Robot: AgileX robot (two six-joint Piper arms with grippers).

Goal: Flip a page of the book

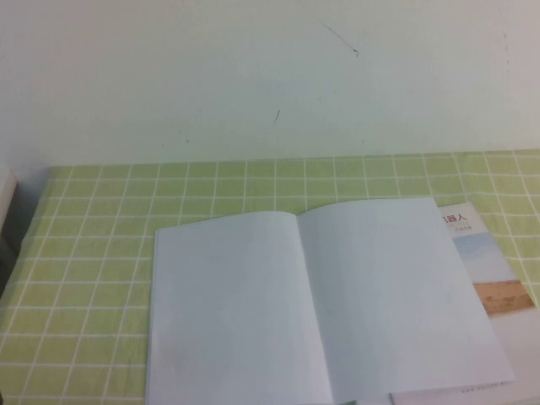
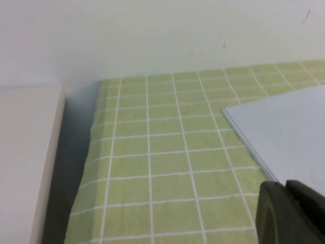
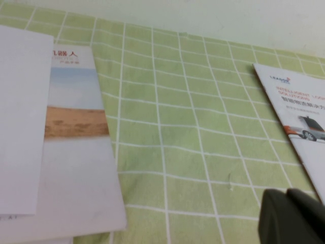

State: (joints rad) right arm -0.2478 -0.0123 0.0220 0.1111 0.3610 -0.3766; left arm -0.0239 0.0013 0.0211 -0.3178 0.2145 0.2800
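While the book (image 1: 321,304) lies open on blank white pages mid-surface (image 1: 101,253), I see L gripper (image 2: 292,213) just beside its corner, fingers shut. R gripper (image 3: 292,216) sits clenched, empty, betw. two brochures.

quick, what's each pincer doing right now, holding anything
left pincer: by the book corner, shut, holding nothing visible
right pincer: shut, empty, over the tablecloth
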